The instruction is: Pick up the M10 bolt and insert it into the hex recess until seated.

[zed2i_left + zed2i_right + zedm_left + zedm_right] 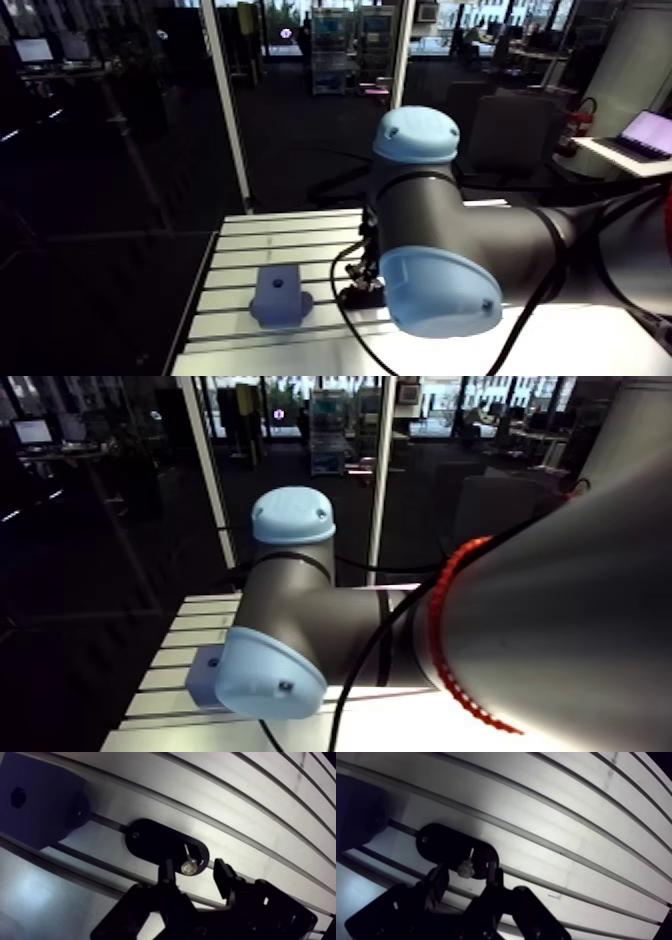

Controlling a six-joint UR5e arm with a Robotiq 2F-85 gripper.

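In the wrist view a small silvery bolt (189, 866) stands head-up in a black oval holder (155, 844) that lies on the slotted table. My gripper (195, 874) is low over the holder, open, with one finger on each side of the bolt's head and a gap to both. Beyond the holder's far end sits a blue block (42, 802) with a dark hex recess (18, 797) in its top. In the arm view the same blue block (280, 295) rests on the table just left of the dark gripper (362, 290).
The aluminium table (290, 235) has long parallel slots running under the holder and the block. Its left edge (195, 300) lies close beside the block. My own elbow joint (430, 270) fills the middle of the arm view and hides the table's right side.
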